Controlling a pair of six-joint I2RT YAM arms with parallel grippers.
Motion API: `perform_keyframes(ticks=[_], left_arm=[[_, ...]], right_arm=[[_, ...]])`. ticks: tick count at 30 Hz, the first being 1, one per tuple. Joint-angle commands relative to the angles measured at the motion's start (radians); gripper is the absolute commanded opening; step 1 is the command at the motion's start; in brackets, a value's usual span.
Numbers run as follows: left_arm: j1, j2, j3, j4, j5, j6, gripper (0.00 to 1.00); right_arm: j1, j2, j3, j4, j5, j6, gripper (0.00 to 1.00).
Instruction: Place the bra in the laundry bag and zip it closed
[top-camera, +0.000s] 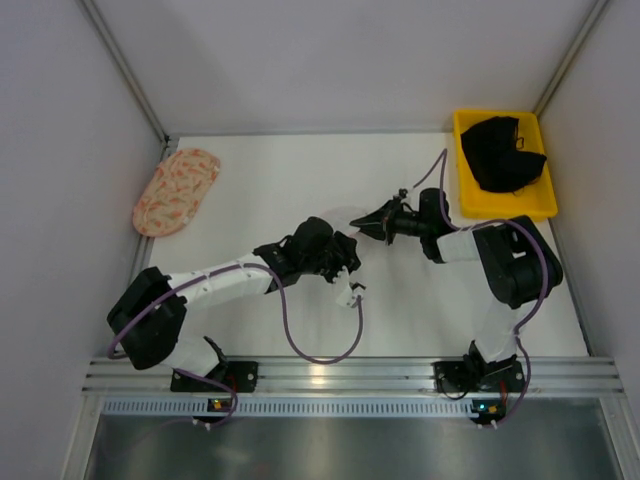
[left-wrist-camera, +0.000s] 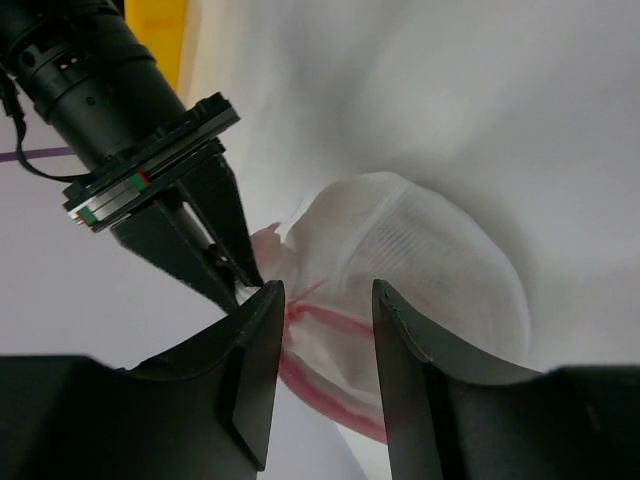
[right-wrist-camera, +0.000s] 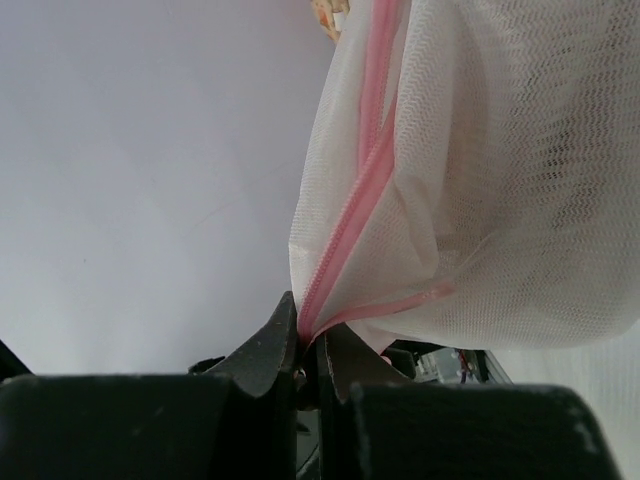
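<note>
Pinching laundry bag (right-wrist-camera: 480, 190) rim, R end effector (right-wrist-camera: 310, 335), visible wrist cam only.

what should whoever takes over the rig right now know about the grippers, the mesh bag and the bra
The left gripper is open, nothing between its jaws, poised just before the bag's edge.
The right gripper is shut on the pink zip rim of the small round white mesh laundry bag.
The pale pink bra is nowhere in view on the table; the bag bulges, so it is probably inside, unconfirmed.
Not done: the zip stretch in the right wrist view looks open.
Left: check the hidden rest of the zip and close it.
</note>
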Motion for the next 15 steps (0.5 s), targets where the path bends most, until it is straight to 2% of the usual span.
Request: perform_keyframes(ticks=[1,15], left_arm=[[-0.01,-0.003,-0.016,0.203,-0.048,0.035,0.46],[-0.014,0.018,-0.04,0.246,-0.076,0.103,0.42]], right_arm=[[0.024,-0.05,0.049,-0.068,0.007,-0.059,0.0],[0.038,-0.053,0.078,-0.133,0.004,-0.068,0.0]])
